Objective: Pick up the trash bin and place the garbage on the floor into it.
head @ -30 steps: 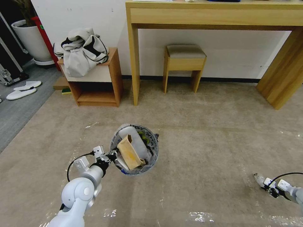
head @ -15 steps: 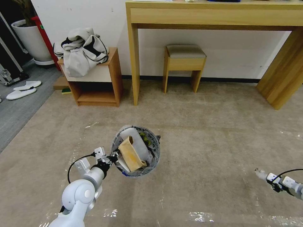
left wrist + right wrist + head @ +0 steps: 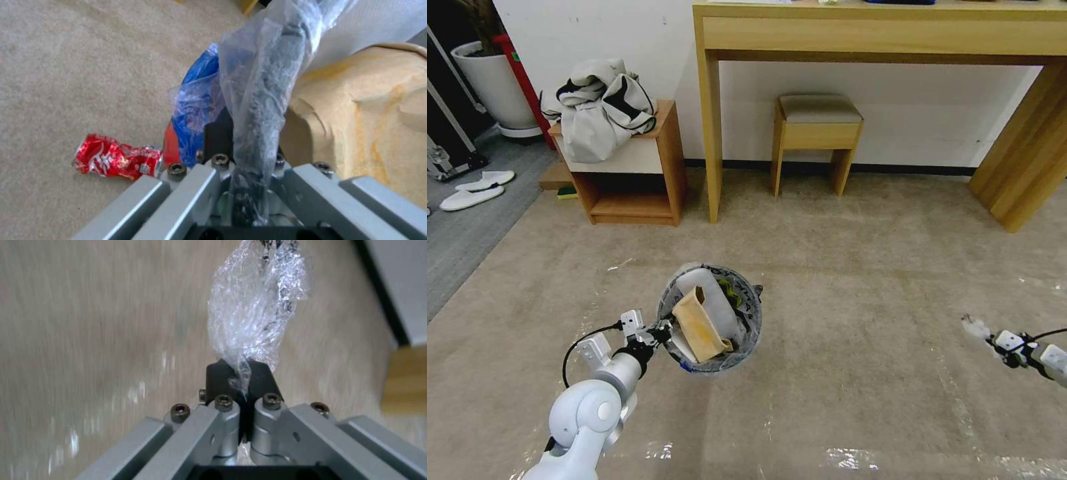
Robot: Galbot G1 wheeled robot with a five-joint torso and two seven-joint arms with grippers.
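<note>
Right gripper [image 3: 242, 380] clenched on clear plastic wad [image 3: 256, 310] — trash bin [image 3: 710, 320], rim pinched by left gripper [image 3: 662, 331], lies well off to its left, mouth up.

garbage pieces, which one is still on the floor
The red can, crushed on the carpet beside the bin. The cardboard is binned; the right tool grips the plastic wad.

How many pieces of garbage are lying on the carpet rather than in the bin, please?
1 on the carpet: a crushed red can beside the trash bin. The right gripper holds a plastic wad aloft; others may be hidden.
</note>
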